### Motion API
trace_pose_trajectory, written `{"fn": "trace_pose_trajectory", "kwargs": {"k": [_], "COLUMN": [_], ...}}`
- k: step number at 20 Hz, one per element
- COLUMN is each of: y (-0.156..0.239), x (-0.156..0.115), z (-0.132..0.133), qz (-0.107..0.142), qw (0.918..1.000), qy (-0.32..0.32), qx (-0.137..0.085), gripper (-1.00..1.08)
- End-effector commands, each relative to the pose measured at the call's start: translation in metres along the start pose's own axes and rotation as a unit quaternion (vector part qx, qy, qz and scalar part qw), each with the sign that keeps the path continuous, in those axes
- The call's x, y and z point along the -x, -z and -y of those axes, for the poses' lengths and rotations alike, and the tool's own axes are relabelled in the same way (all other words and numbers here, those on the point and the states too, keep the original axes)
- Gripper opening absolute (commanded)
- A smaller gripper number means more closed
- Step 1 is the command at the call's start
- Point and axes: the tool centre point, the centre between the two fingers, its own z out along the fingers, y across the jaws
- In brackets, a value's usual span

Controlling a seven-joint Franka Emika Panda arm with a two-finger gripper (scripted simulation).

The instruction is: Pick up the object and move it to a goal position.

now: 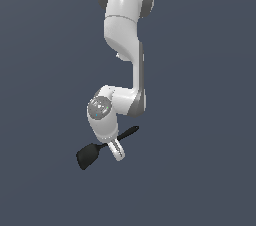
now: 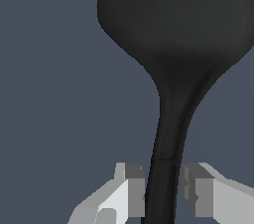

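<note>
The object is a small black spatula (image 1: 88,156) with a broad blade toward the exterior view's left and a thin handle that ends up toward the right. My gripper (image 1: 117,151) points down over the handle, just beside the blade. In the wrist view the spatula (image 2: 173,25) fills much of the frame. Its handle runs straight between the two fingers of my gripper (image 2: 162,193). The left pad touches the handle and the right pad is at most a sliver from it, so the jaws are closed on the handle.
A plain dark blue-grey surface (image 1: 200,180) lies all around. The white arm (image 1: 125,30) rises above the gripper in the exterior view. No goal marker shows.
</note>
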Motion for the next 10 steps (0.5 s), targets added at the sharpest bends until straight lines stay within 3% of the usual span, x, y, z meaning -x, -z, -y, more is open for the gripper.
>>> {"fn": "trace_pose_trajectory", "kwargs": {"k": [1,10], "y": [0.0,0.0046], "x": [-0.0004,0.0015], "z": [-0.0003,-0.003], "qz": [0.0,0.0], "qw": [1.0,1.0], "qy": [0.0,0.0], "qx": [0.0,0.0], "gripper": [-1.0,-1.0]}}
